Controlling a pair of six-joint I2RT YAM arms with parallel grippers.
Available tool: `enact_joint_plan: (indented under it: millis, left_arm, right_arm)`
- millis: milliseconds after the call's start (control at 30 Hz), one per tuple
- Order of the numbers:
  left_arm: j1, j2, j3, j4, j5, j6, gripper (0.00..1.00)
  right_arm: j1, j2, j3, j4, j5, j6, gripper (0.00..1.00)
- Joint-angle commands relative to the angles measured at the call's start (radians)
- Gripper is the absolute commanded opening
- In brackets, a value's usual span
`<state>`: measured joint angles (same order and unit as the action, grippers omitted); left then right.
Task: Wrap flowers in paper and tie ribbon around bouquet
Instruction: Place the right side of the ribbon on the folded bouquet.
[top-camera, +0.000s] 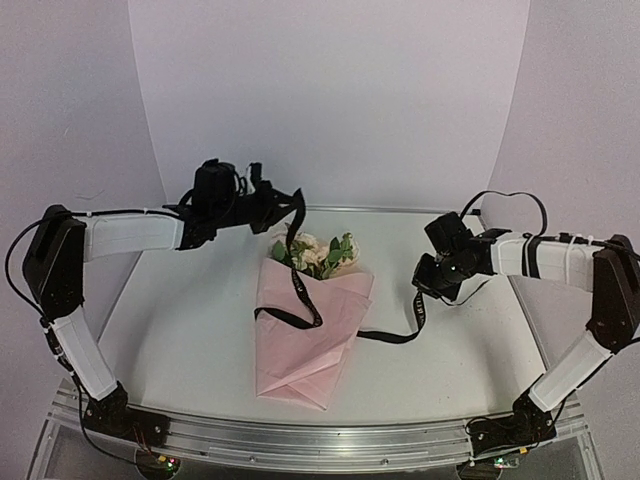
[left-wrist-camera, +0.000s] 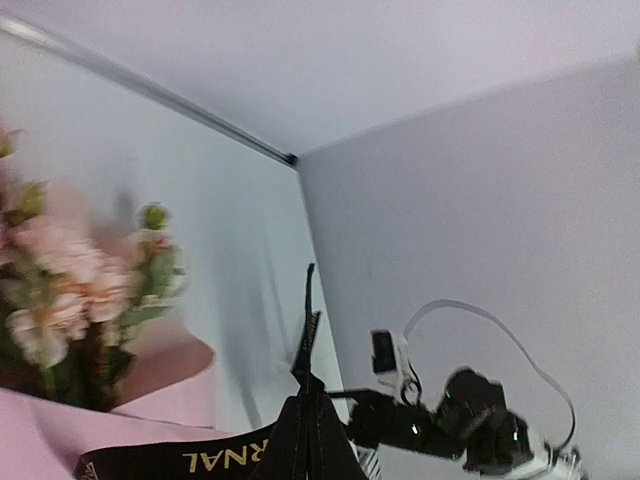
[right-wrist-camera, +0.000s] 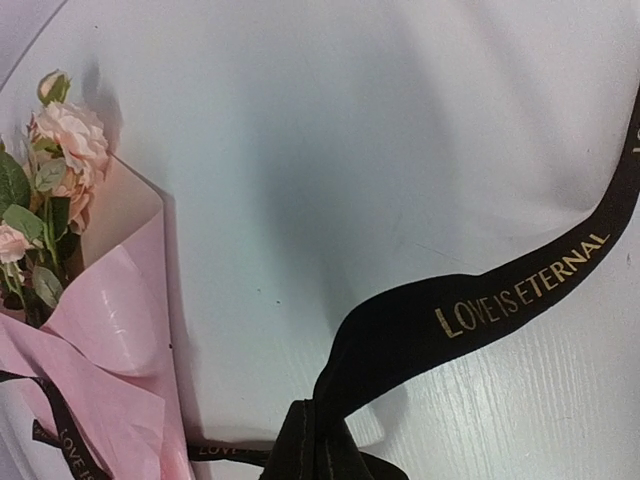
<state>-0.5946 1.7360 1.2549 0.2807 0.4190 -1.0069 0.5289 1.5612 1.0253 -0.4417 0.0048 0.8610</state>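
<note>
Your left gripper (top-camera: 292, 203) and right gripper (top-camera: 424, 278) are each clamped shut on the ribbon (right-wrist-camera: 520, 290), which crosses the bouquet (top-camera: 310, 335). Gold lettering reads "LOVE IS ETERNAL".

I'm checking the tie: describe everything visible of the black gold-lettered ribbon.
The narrow black fabric ribbon, printed LOVE IS ETERNAL in gold, hangs from the shut left gripper, crosses the front of the pink paper-wrapped bouquet, apparently passes beneath it, and trails over the white table up to the shut right gripper.

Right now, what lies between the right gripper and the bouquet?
Only the ribbon, draped from the right gripper over bare table to the bouquet; top view shows it.
</note>
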Motion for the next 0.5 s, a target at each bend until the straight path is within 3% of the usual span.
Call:
enact_joint_plan:
  millis: [0,267,467]
  left_arm:
    - [-0.170,0.094,0.234,-0.167,0.187,0.315,0.00]
    - [-0.367,0.273,0.482,-0.356,0.354,0.573,0.00]
    - [-0.415,0.378,0.578,-0.458,0.379,0.661,0.00]
  right_arm:
    - [-0.015,-0.001,0.080,-0.022,-0.058,-0.031,0.00]
    - [-0.073,0.132,0.241,-0.020,-0.281,-0.083,0.00]
    - [-0.078,0.222,0.375,-0.014,-0.421,-0.117,0.00]
